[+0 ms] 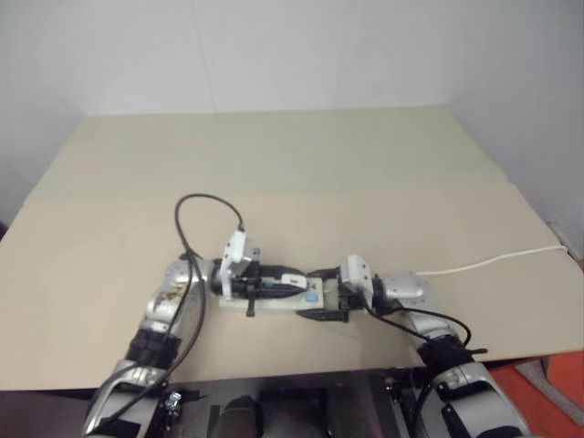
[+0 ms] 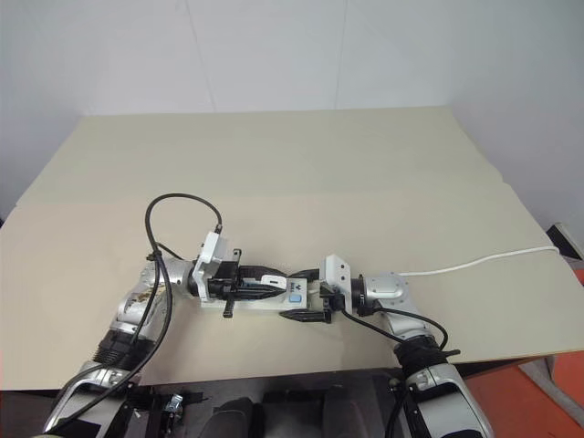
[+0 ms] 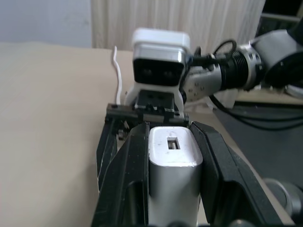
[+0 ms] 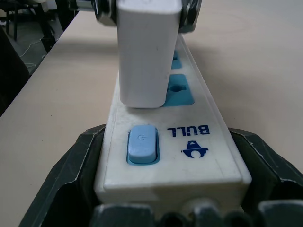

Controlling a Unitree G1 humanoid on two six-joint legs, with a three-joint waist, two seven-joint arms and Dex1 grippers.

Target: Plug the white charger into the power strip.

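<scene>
The power strip (image 1: 266, 307) lies on the tan table near its front edge, with its blue switch (image 4: 142, 144) at the end toward my right arm. My right gripper (image 1: 316, 294) is shut on that end, a black finger (image 4: 66, 184) against each long side. My left gripper (image 1: 294, 283) is shut on the white charger (image 3: 173, 175) and points level toward the right gripper. In the right wrist view the white charger (image 4: 147, 52) stands upright with its lower end on the strip's top face, over the blue socket (image 4: 181, 90) beside the switch. Its prongs are hidden.
The strip's thin white cord (image 1: 493, 262) runs right across the table (image 1: 292, 173) to its right edge. A black cable (image 1: 196, 214) loops up from my left wrist. The right gripper's white camera housing (image 3: 158, 59) faces the left wrist view.
</scene>
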